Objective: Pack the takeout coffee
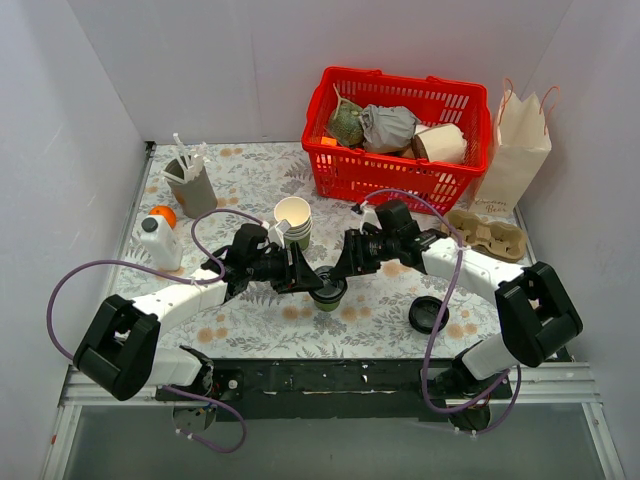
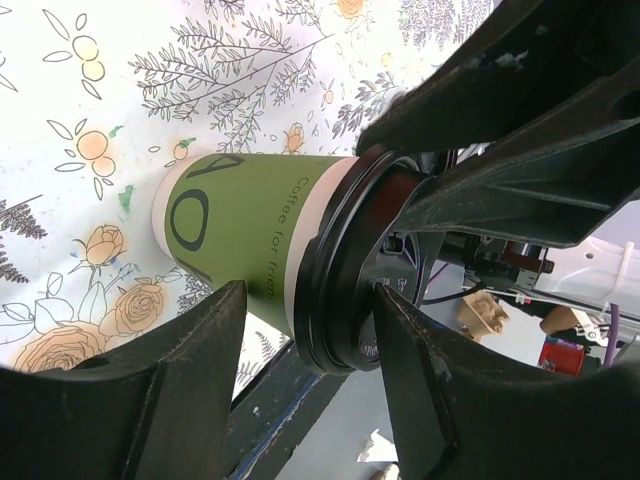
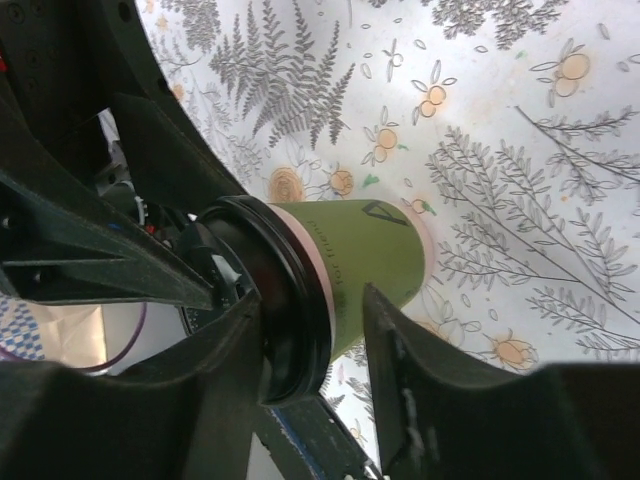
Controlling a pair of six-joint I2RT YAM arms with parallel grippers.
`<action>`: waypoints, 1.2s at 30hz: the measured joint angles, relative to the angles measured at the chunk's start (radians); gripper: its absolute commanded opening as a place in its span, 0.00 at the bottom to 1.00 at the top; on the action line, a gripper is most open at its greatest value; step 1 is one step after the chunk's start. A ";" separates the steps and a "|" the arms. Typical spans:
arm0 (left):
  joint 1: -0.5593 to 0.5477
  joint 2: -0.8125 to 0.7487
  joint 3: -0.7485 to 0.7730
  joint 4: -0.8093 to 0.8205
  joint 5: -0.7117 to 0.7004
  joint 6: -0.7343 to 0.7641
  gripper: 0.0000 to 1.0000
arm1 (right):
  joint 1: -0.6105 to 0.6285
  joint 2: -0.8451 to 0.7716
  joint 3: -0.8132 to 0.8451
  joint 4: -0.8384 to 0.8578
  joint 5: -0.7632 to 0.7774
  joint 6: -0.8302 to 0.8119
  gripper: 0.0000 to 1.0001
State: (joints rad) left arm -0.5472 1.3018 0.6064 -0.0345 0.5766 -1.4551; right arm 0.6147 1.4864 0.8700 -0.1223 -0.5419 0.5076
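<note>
The takeout coffee [image 1: 328, 293] is a green paper cup with a black dome lid, standing on the floral cloth between both grippers. In the left wrist view the cup [image 2: 240, 235] lies across the frame. My left gripper [image 2: 308, 290] is part open, with one fingertip [image 2: 385, 300] against the lid top and the other finger beside the cup's lower wall. In the right wrist view the cup [image 3: 370, 250] sits just past my open right gripper [image 3: 312, 295]. One finger overlaps the lid and the other finger [image 3: 385, 330] lies along the green side. Both grippers [image 1: 308, 280] [image 1: 347, 270] flank the cup.
A red basket [image 1: 345, 180] with wrapped items stands at the back, with a paper bag [image 1: 522, 150] to its right and a cardboard cup carrier [image 1: 490, 233] in front. A loose black lid [image 1: 428, 314], stacked cream cups [image 1: 293, 220], a grey holder [image 1: 192, 188], a white bottle [image 1: 160, 245] and an orange [image 1: 164, 214] surround the arms.
</note>
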 measured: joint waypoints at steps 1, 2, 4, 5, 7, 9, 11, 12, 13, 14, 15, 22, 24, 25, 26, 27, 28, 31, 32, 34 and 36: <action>0.000 0.000 0.002 -0.003 0.000 -0.001 0.52 | 0.000 -0.003 0.002 -0.005 0.005 0.000 0.55; 0.000 0.000 0.003 -0.006 0.000 -0.001 0.52 | 0.000 -0.006 0.005 -0.013 0.015 -0.006 0.60; 0.000 0.000 0.006 -0.011 0.001 0.000 0.55 | 0.001 -0.010 0.010 -0.026 0.027 -0.021 0.66; 0.000 0.000 0.008 -0.014 0.000 0.001 0.56 | 0.001 -0.012 0.013 -0.036 0.034 -0.034 0.69; 0.000 0.000 0.010 -0.023 0.001 0.006 0.58 | 0.001 -0.015 0.021 -0.050 0.035 -0.057 0.73; 0.000 0.000 0.014 -0.035 0.003 0.015 0.61 | 0.001 -0.018 0.024 -0.055 0.031 -0.079 0.75; 0.000 0.005 0.026 -0.053 0.005 0.029 0.66 | 0.001 -0.020 0.027 -0.055 0.024 -0.096 0.75; 0.000 0.013 0.035 -0.063 0.008 0.038 0.68 | 0.001 -0.020 0.031 -0.056 0.021 -0.102 0.75; 0.000 0.024 0.046 -0.074 0.013 0.045 0.69 | 0.001 -0.020 0.036 -0.056 0.018 -0.108 0.75; -0.001 0.034 0.056 -0.081 0.016 0.050 0.71 | 0.001 -0.019 0.042 -0.056 0.014 -0.114 0.75; -0.001 0.047 0.069 -0.090 0.019 0.057 0.72 | 0.001 -0.018 0.050 -0.056 0.012 -0.117 0.75; -0.003 0.056 0.091 -0.129 0.016 0.076 0.89 | 0.001 0.002 0.071 -0.048 -0.016 -0.111 0.74; -0.003 0.053 0.093 -0.141 0.009 0.075 0.96 | 0.001 0.005 0.078 -0.063 -0.018 -0.108 0.74; -0.003 0.050 0.094 -0.146 0.005 0.072 0.98 | 0.001 0.007 0.079 -0.063 -0.019 -0.106 0.74; -0.003 0.045 0.094 -0.152 0.001 0.071 0.98 | 0.001 0.007 0.079 -0.066 -0.018 -0.102 0.74; -0.004 0.040 0.094 -0.155 -0.002 0.069 0.98 | 0.001 0.007 0.079 -0.070 -0.018 -0.100 0.73; -0.004 0.031 0.094 -0.161 -0.008 0.064 0.98 | 0.001 0.007 0.079 -0.074 -0.017 -0.097 0.73; -0.005 0.002 0.094 -0.172 -0.017 0.051 0.98 | 0.001 0.007 0.079 -0.098 -0.015 -0.089 0.73; -0.005 -0.011 0.094 -0.175 -0.021 0.043 0.98 | 0.001 0.007 0.079 -0.108 -0.015 -0.087 0.73; -0.005 -0.046 0.090 -0.175 -0.036 0.024 0.98 | 0.001 0.007 0.077 -0.119 -0.015 -0.080 0.73; -0.005 -0.092 0.081 -0.174 -0.050 -0.002 0.98 | 0.001 -0.001 0.062 -0.116 -0.015 -0.066 0.74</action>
State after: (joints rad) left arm -0.5518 1.2095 0.6872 -0.2089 0.5270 -1.4570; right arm 0.6155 1.4857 0.9321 -0.2382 -0.5571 0.4419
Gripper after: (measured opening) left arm 0.981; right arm 0.731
